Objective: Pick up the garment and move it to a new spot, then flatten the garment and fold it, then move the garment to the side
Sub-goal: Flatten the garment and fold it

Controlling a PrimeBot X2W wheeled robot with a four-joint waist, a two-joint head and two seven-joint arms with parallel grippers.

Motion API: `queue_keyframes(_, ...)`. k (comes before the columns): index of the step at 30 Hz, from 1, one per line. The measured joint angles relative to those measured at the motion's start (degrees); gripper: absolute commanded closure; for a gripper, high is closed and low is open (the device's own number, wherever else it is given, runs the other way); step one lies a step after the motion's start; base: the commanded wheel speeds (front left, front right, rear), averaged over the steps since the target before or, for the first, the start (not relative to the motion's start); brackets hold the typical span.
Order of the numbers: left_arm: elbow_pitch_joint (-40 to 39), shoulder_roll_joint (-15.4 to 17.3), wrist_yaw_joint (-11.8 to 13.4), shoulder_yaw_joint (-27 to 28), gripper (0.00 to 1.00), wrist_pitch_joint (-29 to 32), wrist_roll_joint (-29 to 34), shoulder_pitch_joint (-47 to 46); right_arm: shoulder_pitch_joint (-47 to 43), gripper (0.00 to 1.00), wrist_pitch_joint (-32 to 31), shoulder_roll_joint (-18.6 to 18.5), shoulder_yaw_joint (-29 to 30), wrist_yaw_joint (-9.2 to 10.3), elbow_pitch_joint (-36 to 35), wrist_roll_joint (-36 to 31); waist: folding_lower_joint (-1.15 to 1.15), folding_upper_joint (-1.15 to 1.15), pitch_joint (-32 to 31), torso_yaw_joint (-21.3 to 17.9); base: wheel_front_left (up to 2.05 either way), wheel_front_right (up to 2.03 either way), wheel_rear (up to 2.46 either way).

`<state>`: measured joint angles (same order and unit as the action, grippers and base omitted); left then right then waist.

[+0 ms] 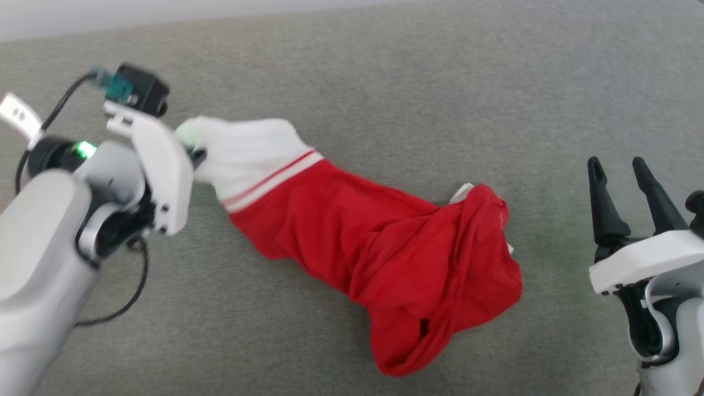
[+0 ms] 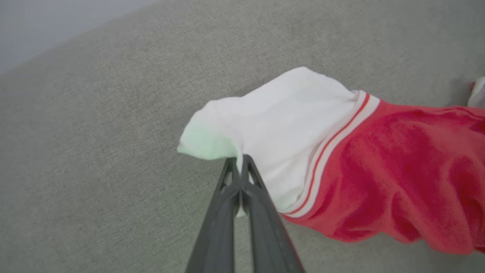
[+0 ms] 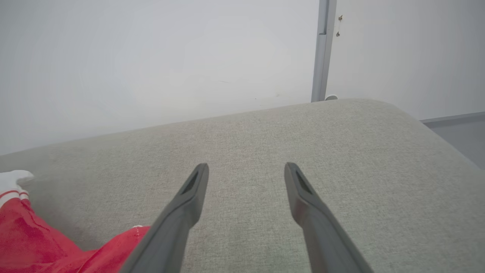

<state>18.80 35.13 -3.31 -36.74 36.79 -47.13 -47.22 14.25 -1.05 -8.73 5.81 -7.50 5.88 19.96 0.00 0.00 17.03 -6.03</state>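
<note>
Red jersey-style T-shirt with white short sleeves (image 1: 379, 247) is lying bunched up in one long crumpled lump on the grey woven upholstered cushion (image 1: 385, 66). The white end points toward our left and the red body trails off to the right.

Our left end effector (image 2: 239, 161) has its two dark fingers pressed together on the edge of the white sleeve (image 2: 280, 121), right by the cuff, so we've got a pinch on the fabric. Our right end effector (image 1: 616, 165) is spread wide with nothing in it, hanging off to the right, apart from the red end of the shirt.

Progress-wise, we'd say we're right at the start. The grab is made, but we can't tell from the pics whether any of the shirt is actually off the cushion. It's not flattened at all: loads of wrinkles, and the lettering is lost in the folds. Left to do: carry it to the new spot, spread it flat, fold it, then shift it aside. So basically everything.
</note>
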Motion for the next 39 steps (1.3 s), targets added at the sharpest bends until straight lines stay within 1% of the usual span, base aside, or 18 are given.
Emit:
queue_keyframes(3,-3.22,3.18,2.74,1.02,1.00,-0.02,-0.37,4.37,-0.74,0.00,-1.01,-0.01,0.09,0.00,-0.77,-0.45,0.00,0.00,-0.85,1.46,0.00,0.00,0.00)
queue_keyframes(5,-4.37,5.03,4.11,1.77,1.00,-0.33,-0.46,6.64,-0.92,0.00,-1.57,0.07,0.25,0.00,-1.38,-0.56,0.00,0.00,-1.34,2.32,0.00,0.00,0.00)
queue_keyframes(11,-3.80,8.73,7.57,3.54,1.00,-1.04,-1.30,11.03,-1.18,0.00,-2.91,0.13,0.10,0.00,-2.69,-0.86,0.00,0.00,-2.29,3.83,0.00,0.00,0.00)
queue_keyframes(13,-2.63,9.42,8.56,3.98,1.00,-1.25,-1.52,12.24,-1.35,0.00,-3.10,0.14,0.02,0.00,-3.02,-0.86,0.00,0.00,-2.37,3.92,0.00,0.00,0.00)
queue_keyframes(16,-0.52,9.82,9.14,4.79,1.00,-1.94,-2.44,13.71,-1.41,0.00,-3.50,0.18,-0.08,0.00,-3.22,-0.82,0.00,0.00,-2.34,3.94,0.00,0.00,0.00)
queue_keyframes(19,1.36,9.24,9.03,5.28,1.00,-2.40,-3.67,14.70,-1.58,0.00,-3.87,0.18,0.00,0.00,-3.27,-0.77,0.00,0.00,-2.28,3.98,0.00,0.00,0.00)
queue_keyframes(21,2.34,8.31,8.80,5.57,0.99,-3.13,-4.35,14.83,-1.65,0.00,-4.00,0.22,-0.01,0.00,-3.30,-0.77,0.00,0.00,-2.23,4.01,0.00,0.00,0.00)
queue_keyframes(22,2.69,7.97,8.76,5.64,0.78,-3.58,-4.79,14.83,-1.64,0.00,-4.08,0.21,-0.10,0.00,-3.32,-0.76,0.00,0.00,-2.24,4.05,0.00,0.00,0.00)
queue_keyframes(23,2.92,7.81,8.48,5.63,0.54,-4.09,-4.81,14.82,-1.64,0.00,-4.26,0.21,-0.23,0.00,-3.32,-0.76,0.00,0.00,-2.24,4.09,0.00,0.00,0.00)
queue_keyframes(24,3.10,7.58,8.35,5.82,0.13,-4.77,-4.82,14.80,-1.64,0.00,-4.55,0.19,-0.35,0.00,-3.33,-0.75,0.00,0.00,-2.25,4.13,0.00,0.00,0.00)
queue_keyframes(25,3.23,7.26,8.35,6.04,0.00,-5.35,-4.88,14.77,-1.64,0.00,-4.63,0.16,-0.59,0.00,-3.34,-0.75,0.00,0.00,-2.25,4.19,0.00,0.00,0.00)
queue_keyframes(29,3.03,6.13,8.10,6.38,0.00,-8.18,-4.97,14.74,-1.61,0.00,-5.37,-0.03,-1.41,0.00,-3.32,-0.51,0.00,0.00,-2.45,4.65,0.00,0.00,0.00)
queue_keyframes(32,2.04,5.60,7.84,6.89,0.00,-11.46,-4.69,14.93,-1.60,0.00,-5.86,-0.30,-2.07,0.01,-3.28,-0.32,0.00,0.00,-2.68,5.19,0.00,0.00,0.00)
queue_keyframes(37,-0.94,4.68,7.62,7.46,0.00,-18.60,-2.86,17.69,-1.81,0.00,-7.27,-1.04,-4.16,0.01,-3.36,0.57,0.00,0.00,-3.07,6.42,0.00,0.00,0.00)
queue_keyframes(38,-2.27,4.69,8.00,7.66,0.00,-21.63,-1.93,18.98,-1.96,0.00,-8.14,-1.16,-5.04,0.00,-3.47,1.02,0.00,0.00,-3.20,6.95,0.00,0.00,0.00)
queue_keyframes(39,-3.01,4.67,8.40,7.59,0.00,-23.27,-1.20,19.66,-1.99,0.00,-8.40,-1.35,-5.49,0.00,-3.59,1.20,0.00,0.00,-3.26,7.23,0.00,0.00,0.00)
